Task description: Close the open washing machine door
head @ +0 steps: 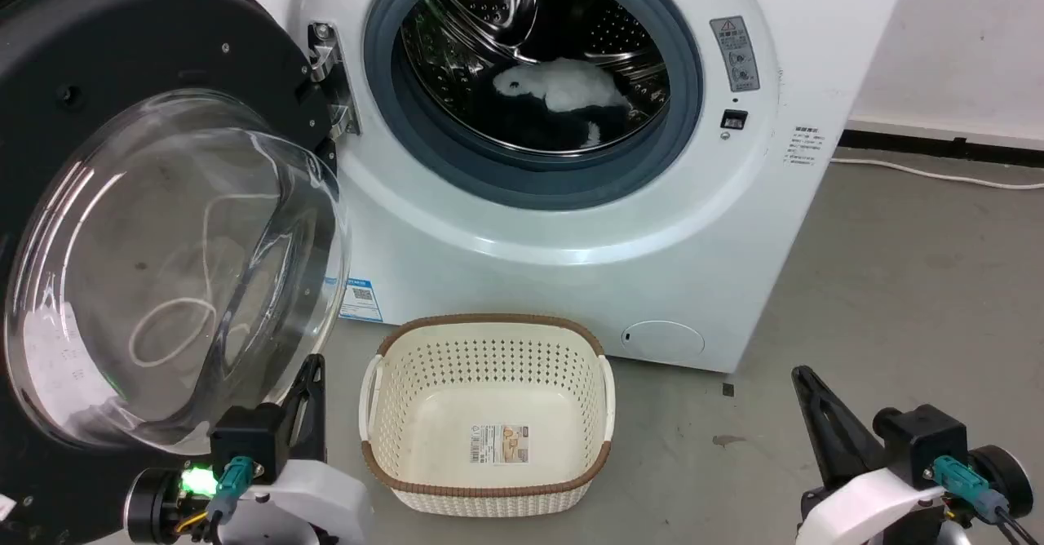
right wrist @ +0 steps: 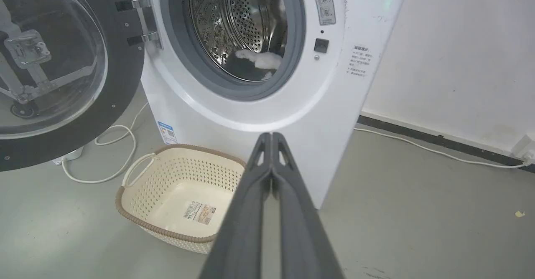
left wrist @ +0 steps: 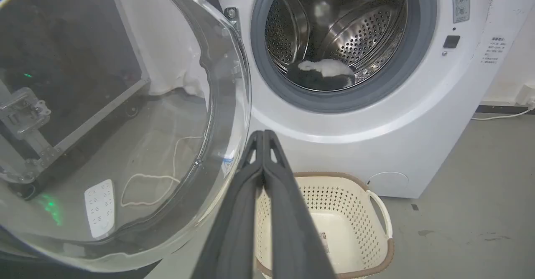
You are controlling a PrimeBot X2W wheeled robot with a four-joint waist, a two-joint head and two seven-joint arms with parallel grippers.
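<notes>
The washing machine (head: 571,227) is standing on the grey floor (head: 897,284) against a pale wall, its round opening showing the steel drum. A small white and dark bundle of laundry (head: 563,92) is lying at the bottom of the drum. The washing machine door (head: 163,243) is hanging wide open to the robot's left of the opening, hinged there on a metal hinge (head: 330,80), with its bulging glass bowl facing the robot and its black rim around it.

The left pincer (head: 314,365) is hovering low at the robot's left, its two dark fingers pressed together and holding nothing. In the left wrist view the left pincer (left wrist: 263,135) is pointing at the white front just beside the right edge of the glass bowl; whether it is touching the door I cannot tell. The right pincer (head: 806,378) is waiting at the lower right, well apart from the door, fingers likewise pressed together on nothing; in its own wrist view the tips (right wrist: 271,137) are pointing at the machine's lower front.

A cream basket (head: 489,329) with a brown rim is sitting on the floor just in front of the machine, between the two pincers. A white cable (right wrist: 104,162) is lying on the floor beneath the door.
</notes>
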